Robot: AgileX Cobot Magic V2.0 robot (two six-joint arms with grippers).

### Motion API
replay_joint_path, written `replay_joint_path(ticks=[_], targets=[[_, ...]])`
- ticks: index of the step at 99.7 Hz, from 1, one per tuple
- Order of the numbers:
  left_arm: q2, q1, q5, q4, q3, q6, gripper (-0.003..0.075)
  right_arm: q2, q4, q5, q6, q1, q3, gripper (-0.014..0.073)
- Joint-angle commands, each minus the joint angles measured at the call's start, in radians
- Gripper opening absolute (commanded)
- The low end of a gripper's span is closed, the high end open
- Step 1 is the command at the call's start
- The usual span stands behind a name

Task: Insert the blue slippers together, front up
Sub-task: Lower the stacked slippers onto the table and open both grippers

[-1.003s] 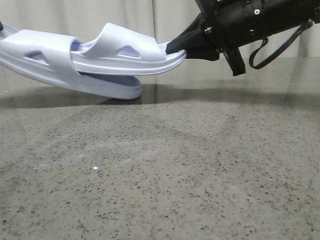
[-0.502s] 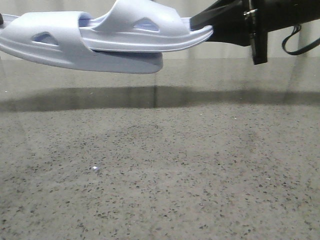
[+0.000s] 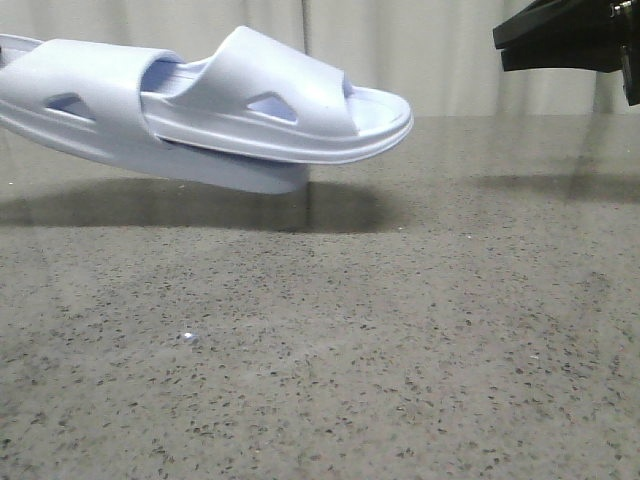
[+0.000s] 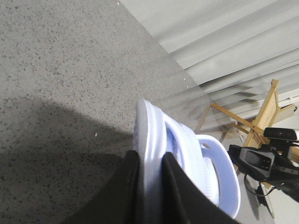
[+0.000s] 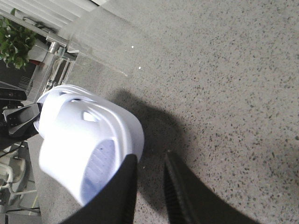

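Observation:
The two blue slippers (image 3: 250,110) are pushed one into the other, the right one (image 3: 300,100) tucked under the wide strap of the left one (image 3: 95,100). The pair hangs low over the speckled table (image 3: 330,340), its far end sloping down; I cannot tell whether it touches. My left gripper (image 4: 150,161) is shut on the thick sole edge of a slipper (image 4: 152,135); it is out of the front view. My right gripper (image 3: 502,42) hangs up at the right, apart from the pair. Its fingers (image 5: 126,186) stand open and bare beside the slippers (image 5: 84,140).
A pale curtain (image 3: 450,60) hangs behind the table. A wooden frame (image 4: 261,116) lies beyond the table's end. A green plant (image 5: 16,39) and metal stands (image 5: 56,51) are off the other side.
My right gripper has let go of the right slipper's end and drawn back to the upper right. The joined pair, still held at the left, has sunk a little toward the table.

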State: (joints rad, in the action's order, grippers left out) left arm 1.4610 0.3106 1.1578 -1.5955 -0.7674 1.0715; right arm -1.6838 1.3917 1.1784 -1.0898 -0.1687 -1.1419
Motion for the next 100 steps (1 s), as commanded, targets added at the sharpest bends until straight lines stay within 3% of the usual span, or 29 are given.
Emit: replay_joint_path(ticks=[1, 25, 63, 76, 100], targets=[[-0.032, -0.001, 0.031, -0.041, -0.023, 0.007, 0.0015, 0.054, 0.043, 0.127, -0.002, -0.006, -0.032, 0.0099], [-0.032, -0.001, -0.045, 0.061, -0.023, 0.064, 0.0046, 0.054, 0.042, 0.131, 0.000, -0.006, -0.032, 0.0099], [-0.032, -0.001, -0.112, 0.117, -0.023, 0.085, 0.0461, 0.054, 0.042, 0.131, 0.000, -0.006, -0.032, 0.0099], [-0.034, 0.001, -0.080, 0.149, -0.054, 0.085, 0.0468, 0.054, 0.042, 0.131, 0.000, -0.006, -0.032, 0.0099], [-0.057, 0.001, 0.109, 0.160, -0.241, 0.083, 0.0447, 0.087, 0.030, 0.131, 0.000, -0.007, -0.032, 0.0085]])
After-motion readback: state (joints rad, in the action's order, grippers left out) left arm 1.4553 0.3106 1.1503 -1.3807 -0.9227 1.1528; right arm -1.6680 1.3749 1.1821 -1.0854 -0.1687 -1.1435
